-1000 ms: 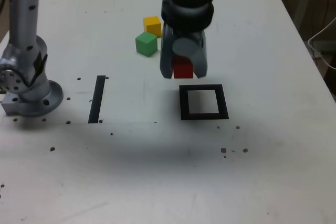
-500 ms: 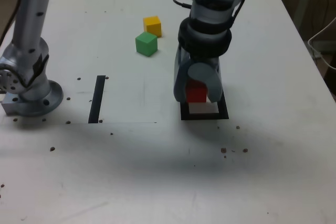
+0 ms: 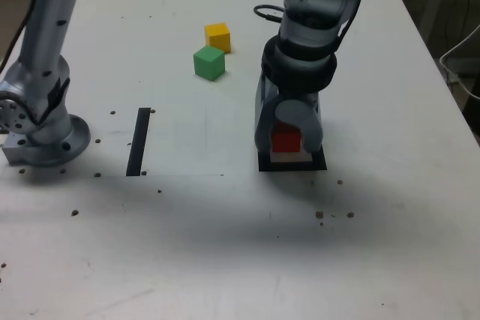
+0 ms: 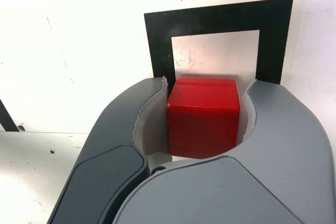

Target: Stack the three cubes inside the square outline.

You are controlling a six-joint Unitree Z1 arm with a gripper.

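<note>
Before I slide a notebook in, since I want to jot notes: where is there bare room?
Bare: right of the square outline and below the black strip, in the exterior view. Crowded: the outline itself, with the red cube between the jaws.
</note>
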